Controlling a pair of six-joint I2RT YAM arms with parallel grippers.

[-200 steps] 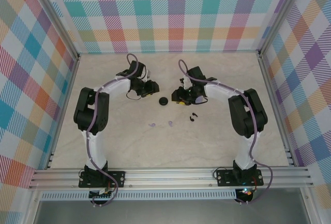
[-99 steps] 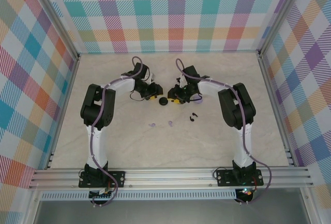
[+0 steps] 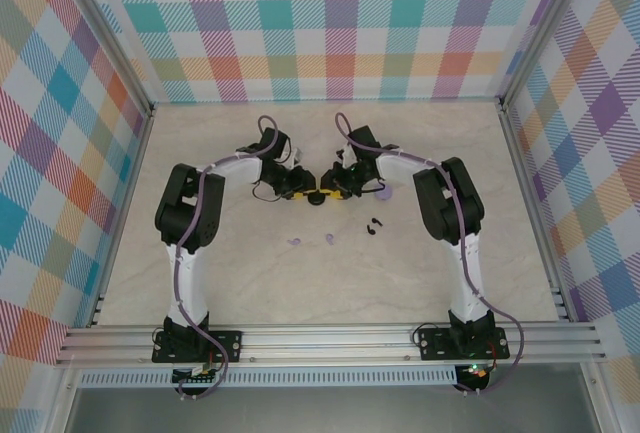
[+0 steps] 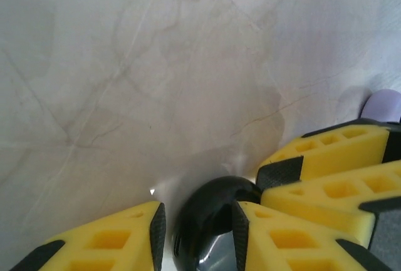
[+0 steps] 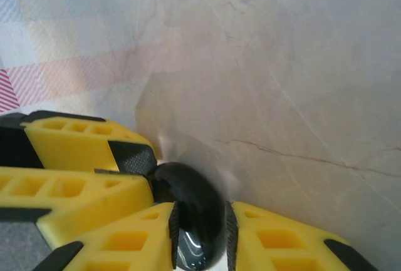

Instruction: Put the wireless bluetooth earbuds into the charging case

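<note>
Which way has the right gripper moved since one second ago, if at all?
Yes: seen from above, the right gripper shifted left, up to the black case, which kept its place.

- Table (image 3: 250, 283): pale beige marble with thin brownish veins.
- Walls (image 3: 340, 23): plaid of teal, purple, orange, yellow and red, with white diagonal hatching.
- Arms (image 3: 182, 288): white links and black joints.
- Left fingers (image 4: 113, 240): bright yellow with black pads (image 4: 158, 227).
- Right fingers (image 5: 125, 240): the same yellow, also with black pads (image 5: 174, 233).
- Black case (image 3: 317, 196): glossy black with pale grey reflections.
- Lilac case (image 4: 383, 105): soft pale lilac, plain.
- Lilac buds (image 3: 295, 241): pale lilac, matching that case.
- Black buds (image 3: 375, 223): black.
- Rail (image 3: 330, 338): silver-grey metal.
</note>
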